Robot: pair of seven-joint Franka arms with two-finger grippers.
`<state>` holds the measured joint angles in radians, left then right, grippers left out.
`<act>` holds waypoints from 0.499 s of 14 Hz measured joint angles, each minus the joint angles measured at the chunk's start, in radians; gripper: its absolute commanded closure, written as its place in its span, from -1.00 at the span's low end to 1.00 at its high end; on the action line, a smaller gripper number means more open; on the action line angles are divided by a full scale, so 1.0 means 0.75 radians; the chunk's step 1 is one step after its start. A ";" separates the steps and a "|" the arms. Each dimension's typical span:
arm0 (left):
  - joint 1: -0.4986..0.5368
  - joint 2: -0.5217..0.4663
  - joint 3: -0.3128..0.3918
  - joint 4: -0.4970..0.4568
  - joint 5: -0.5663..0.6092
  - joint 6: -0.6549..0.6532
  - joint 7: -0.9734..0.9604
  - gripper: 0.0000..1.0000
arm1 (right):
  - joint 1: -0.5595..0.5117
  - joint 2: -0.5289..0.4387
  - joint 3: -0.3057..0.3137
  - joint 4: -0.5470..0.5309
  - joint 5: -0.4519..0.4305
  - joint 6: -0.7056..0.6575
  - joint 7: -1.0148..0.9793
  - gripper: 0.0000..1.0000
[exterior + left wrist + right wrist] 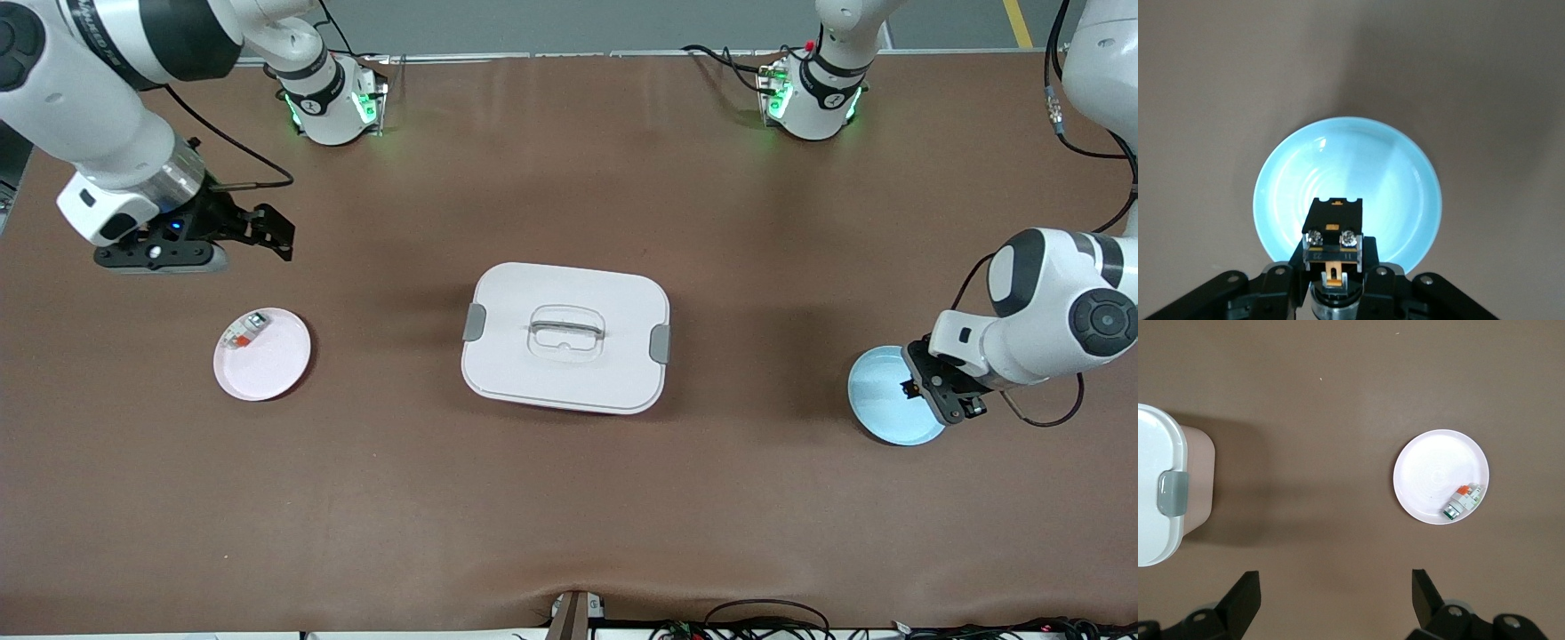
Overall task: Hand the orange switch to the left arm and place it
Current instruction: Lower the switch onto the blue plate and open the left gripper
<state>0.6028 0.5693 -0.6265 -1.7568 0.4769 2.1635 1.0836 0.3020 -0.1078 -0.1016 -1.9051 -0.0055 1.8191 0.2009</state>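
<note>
Hanging in the air over the blue plate, the orange switch sat clamped between the fingers of the left gripper, its black body with two screws and orange markings pointing out from the jaws. In the front view the same left gripper hovered over the edge of the blue plate at the left arm's end of the table, closed tight on the switch, which was barely visible there.

The box stood in the middle of the table, lid on, with a recessed handle and a grey latch on each short side. One latch and a corner of the box showed in the right wrist view.

Toward the right arm's end lay a white plate holding a small whitish-grey part with a red-orange bit near its rim; the part lay on its side on the plate.

The right gripper moved above bare table, farther from the front camera than the white plate, its fingers spread wide and holding nothing.
</note>
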 measured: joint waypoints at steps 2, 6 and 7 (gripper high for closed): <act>-0.001 0.038 0.000 -0.013 0.119 0.053 0.046 1.00 | -0.019 -0.007 0.000 0.022 0.000 -0.010 0.000 -1.00; 0.008 0.087 0.001 -0.066 0.215 0.127 0.060 1.00 | -0.098 -0.008 0.001 0.098 0.000 -0.016 0.000 -1.00; 0.011 0.102 0.002 -0.072 0.247 0.139 0.062 1.00 | -0.122 -0.008 0.002 0.118 0.000 -0.018 0.000 -1.00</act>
<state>0.6112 0.6455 -0.6252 -1.8108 0.6623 2.2676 1.1302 0.2104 -0.1139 -0.1003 -1.8165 -0.0058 1.8057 0.2008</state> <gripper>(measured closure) 0.656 0.000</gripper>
